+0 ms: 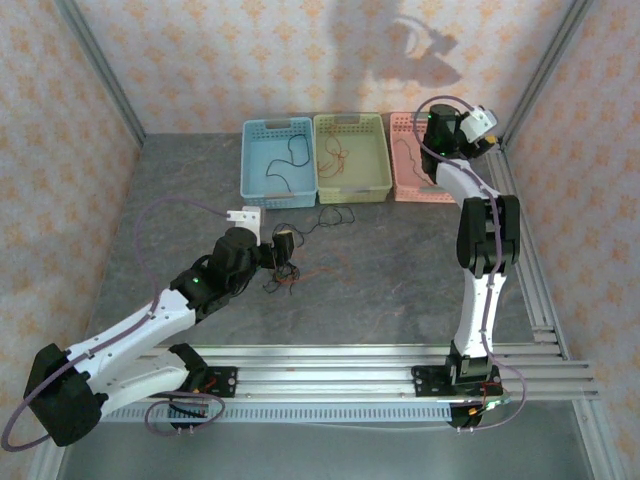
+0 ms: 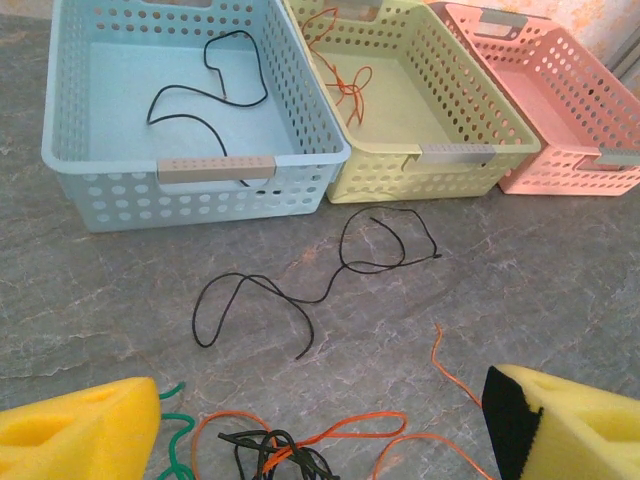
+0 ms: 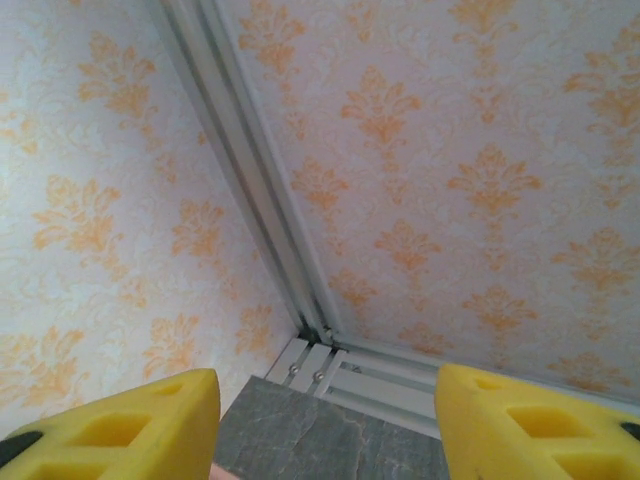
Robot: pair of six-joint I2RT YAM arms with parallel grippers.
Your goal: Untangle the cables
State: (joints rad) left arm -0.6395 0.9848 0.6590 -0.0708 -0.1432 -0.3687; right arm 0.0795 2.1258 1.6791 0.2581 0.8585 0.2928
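Sorting stands partly complete; positions below refer to the blue basket point(image 2: 200, 195).

Done:
- One black cable point(image 2: 215, 97) lies loose on the floor of the blue basket.
- One red-orange cable point(image 2: 350, 85) lies in the yellow-green basket point(image 2: 400, 180), which touches the blue basket's right wall.
- A second black cable point(image 2: 372, 267) lies alone on the desk point(image 2: 560, 290), just in front of the blue basket's front right corner. It is apart from every other wire, so it counts as freed, though it is in no basket.

Left:
- A knot point(image 2: 280, 450) of black, red-orange and green wires lies on the desk, out from the blue basket's front wall toward the arm bases. The number of wires in it cannot be told.
- The pink basket point(image 2: 570, 170) stands two places right of the blue basket. It probably awaits the green wire.

Hands:
- The left hand point(image 1: 284, 250) hangs over the knot, fingers spread wide and holding nothing.
- The right hand point(image 3: 325, 430) is raised near the pink basket, well right of the blue basket, and faces the wall corner. Its fingers are parted with nothing between them.

Estimate: about half done. The knot is the main work left.
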